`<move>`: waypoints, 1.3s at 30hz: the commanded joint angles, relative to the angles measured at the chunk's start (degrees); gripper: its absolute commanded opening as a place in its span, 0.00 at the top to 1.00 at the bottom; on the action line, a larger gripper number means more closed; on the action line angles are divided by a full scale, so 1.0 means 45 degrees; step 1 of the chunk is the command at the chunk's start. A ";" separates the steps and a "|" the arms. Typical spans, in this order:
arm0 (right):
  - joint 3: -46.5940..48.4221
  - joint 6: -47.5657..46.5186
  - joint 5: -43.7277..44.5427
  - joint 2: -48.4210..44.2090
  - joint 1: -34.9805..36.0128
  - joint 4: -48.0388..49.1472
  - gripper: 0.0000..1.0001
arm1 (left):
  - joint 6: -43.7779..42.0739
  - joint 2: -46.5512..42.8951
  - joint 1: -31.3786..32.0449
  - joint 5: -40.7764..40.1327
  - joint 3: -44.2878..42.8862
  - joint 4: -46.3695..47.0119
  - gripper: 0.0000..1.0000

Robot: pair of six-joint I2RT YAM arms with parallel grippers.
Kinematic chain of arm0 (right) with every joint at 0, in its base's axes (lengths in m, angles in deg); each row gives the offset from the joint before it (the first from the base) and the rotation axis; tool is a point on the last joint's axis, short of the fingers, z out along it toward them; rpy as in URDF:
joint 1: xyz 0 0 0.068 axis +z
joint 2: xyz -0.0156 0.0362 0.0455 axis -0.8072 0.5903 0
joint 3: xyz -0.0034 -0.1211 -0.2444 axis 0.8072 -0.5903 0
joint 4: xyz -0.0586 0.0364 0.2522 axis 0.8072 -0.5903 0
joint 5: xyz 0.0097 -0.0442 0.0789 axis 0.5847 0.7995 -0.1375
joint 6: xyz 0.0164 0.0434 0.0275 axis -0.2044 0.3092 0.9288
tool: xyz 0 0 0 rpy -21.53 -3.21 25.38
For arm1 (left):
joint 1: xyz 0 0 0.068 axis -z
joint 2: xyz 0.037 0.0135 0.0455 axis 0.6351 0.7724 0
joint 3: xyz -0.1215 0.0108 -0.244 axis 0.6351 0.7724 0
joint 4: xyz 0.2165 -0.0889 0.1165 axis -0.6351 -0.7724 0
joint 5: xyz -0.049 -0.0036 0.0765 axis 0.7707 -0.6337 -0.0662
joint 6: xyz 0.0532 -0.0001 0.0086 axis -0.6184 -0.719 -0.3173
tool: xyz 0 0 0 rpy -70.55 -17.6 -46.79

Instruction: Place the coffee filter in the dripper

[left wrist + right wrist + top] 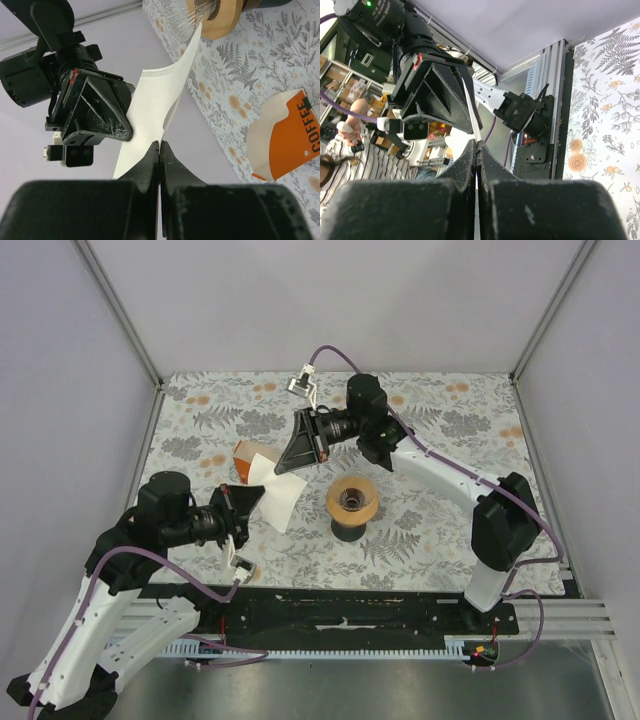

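Two pairs grip one coffee filter [155, 105]: left fingers [145, 170] and right fingers [460, 167] each pinch its paper just beside the dripper [352, 487].

In the top view the dripper [352, 502] stands at frame centre, its mouth uncovered, with bare patterned table [430, 540] open to its right and below it. Its left side is crowded: the coffee filter [283, 505] hangs just beside it, pinched by the left gripper [260, 495] from the lower left and the right gripper [285, 469] from above. The orange pack [243, 462] lies beyond them, left of centre. The right arm [440, 470] crosses the upper right.
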 commanded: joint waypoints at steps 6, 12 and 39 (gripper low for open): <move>-0.0005 -0.2161 0.1618 -0.1552 -0.0125 -0.1801 1.00 | -0.7362 -0.0280 0.0005 -0.0383 0.0271 0.0680 0.98; 0.0190 -0.1890 0.0839 -0.1241 -0.0087 -0.1374 0.94 | -0.7927 -0.0397 0.0005 0.0064 0.0330 0.0738 0.98; 0.0796 -0.4017 0.1834 -0.1572 0.0264 -0.3754 0.51 | -0.7928 -0.0222 0.0024 0.0261 0.0408 0.1520 0.98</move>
